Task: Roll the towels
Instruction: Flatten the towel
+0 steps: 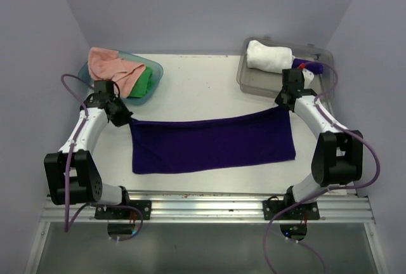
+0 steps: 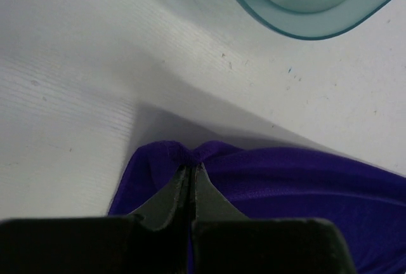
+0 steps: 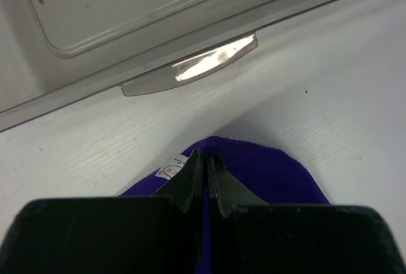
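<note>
A dark purple towel [image 1: 212,144] lies spread across the middle of the table. My left gripper [image 1: 127,119] is shut on its far left corner, and the cloth [image 2: 298,185] bunches at the fingertips in the left wrist view. My right gripper [image 1: 287,104] is shut on the far right corner [image 3: 273,172], where a small white label [image 3: 172,167] shows. A salmon pink towel [image 1: 113,66] and a bright green towel [image 1: 144,82] sit in the teal tub [image 1: 155,71]. A rolled white towel [image 1: 269,56] lies in the clear grey tray [image 1: 248,78].
The teal tub's rim [image 2: 298,23] is just beyond the left gripper. The tray's edge and handle [image 3: 190,71] lie just beyond the right gripper. A rolled purple towel rests in the tray by the white towel. Purple walls enclose the table.
</note>
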`<action>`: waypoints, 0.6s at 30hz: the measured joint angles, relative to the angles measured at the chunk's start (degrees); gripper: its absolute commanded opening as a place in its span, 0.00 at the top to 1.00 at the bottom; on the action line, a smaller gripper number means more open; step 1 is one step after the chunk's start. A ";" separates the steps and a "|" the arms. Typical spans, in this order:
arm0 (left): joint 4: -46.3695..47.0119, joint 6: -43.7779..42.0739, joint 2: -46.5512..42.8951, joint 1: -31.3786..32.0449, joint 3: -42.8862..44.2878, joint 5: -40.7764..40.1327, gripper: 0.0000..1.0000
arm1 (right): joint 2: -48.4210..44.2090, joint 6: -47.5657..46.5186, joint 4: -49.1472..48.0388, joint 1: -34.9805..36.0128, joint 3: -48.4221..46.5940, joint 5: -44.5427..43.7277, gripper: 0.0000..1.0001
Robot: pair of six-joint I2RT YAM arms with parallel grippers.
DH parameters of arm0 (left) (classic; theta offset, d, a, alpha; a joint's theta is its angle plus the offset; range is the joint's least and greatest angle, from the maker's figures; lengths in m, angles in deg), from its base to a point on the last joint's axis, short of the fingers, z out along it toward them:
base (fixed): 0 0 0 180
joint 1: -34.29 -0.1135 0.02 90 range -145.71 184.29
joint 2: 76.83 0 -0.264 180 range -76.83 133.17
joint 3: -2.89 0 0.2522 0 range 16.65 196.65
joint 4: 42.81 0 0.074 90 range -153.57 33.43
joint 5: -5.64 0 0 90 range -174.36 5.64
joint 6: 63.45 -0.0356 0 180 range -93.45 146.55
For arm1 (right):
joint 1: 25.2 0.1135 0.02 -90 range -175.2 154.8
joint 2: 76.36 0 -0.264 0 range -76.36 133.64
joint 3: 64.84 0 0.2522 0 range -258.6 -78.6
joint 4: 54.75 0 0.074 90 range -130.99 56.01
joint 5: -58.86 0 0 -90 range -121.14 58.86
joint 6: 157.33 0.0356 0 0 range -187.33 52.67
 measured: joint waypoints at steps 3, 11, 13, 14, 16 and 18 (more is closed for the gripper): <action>0.24 0.00 1.33 0.00 1.62 -0.31 1.00 | 0.09 -0.02 -0.50 -0.07 -1.05 -0.02 1.00; 1.27 -0.04 6.54 0.00 4.79 0.04 1.00 | 1.44 -0.07 -0.33 -0.55 -2.29 -0.02 1.00; 1.25 -0.09 6.67 -0.07 5.31 0.26 1.00 | 0.92 -0.24 0.13 -0.55 -2.29 -0.02 1.00; 1.27 -0.11 6.67 -0.11 5.77 0.39 1.00 | 0.52 -0.39 0.37 -0.57 -2.29 0.00 1.00; 1.36 -0.09 6.71 -0.22 7.17 0.61 1.00 | -0.61 -0.66 0.39 -1.01 -2.34 1.03 1.00; 1.44 -0.09 7.23 -0.28 8.87 1.05 1.00 | -1.16 -0.72 0.35 -1.84 -2.82 2.78 1.00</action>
